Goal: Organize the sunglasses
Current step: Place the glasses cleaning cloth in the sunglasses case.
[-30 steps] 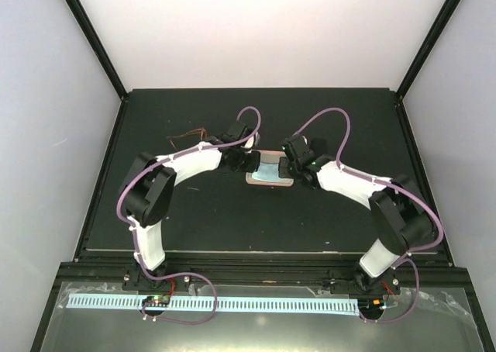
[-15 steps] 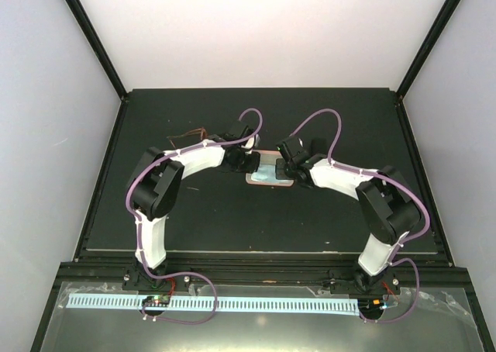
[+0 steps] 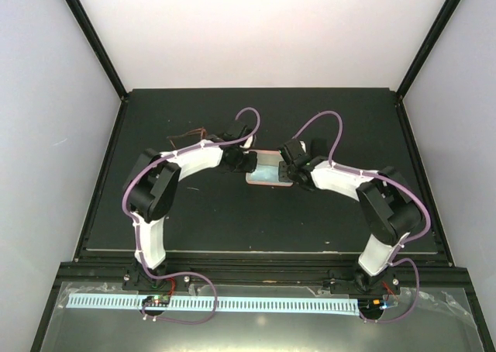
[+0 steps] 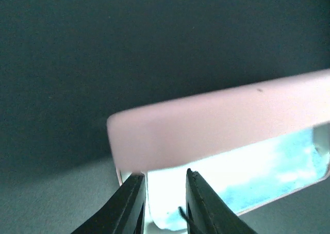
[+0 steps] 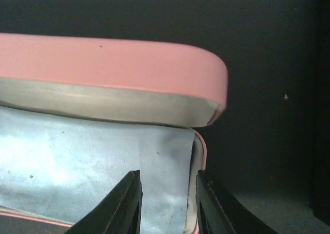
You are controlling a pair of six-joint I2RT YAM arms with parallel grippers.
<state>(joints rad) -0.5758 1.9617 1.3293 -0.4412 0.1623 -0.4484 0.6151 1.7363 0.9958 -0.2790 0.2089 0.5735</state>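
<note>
Amber sunglasses (image 3: 188, 135) lie on the mat (image 3: 232, 220) behind my left arm (image 3: 194, 160), near the pink case (image 3: 267, 184) but not touching it. The case lid (image 5: 103, 64) is raised, with a blue cloth (image 5: 77, 162) inside. My left gripper (image 4: 162, 174) is at the case's left end, fingers narrowly apart. My right gripper (image 5: 168, 174) is at its right end, fingers apart over the cloth.

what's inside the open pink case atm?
A light blue cloth spreads across the inside of the pink case. Anything beneath the cloth is covered, so neither wrist view nor the top view shows whether something lies under it.
</note>
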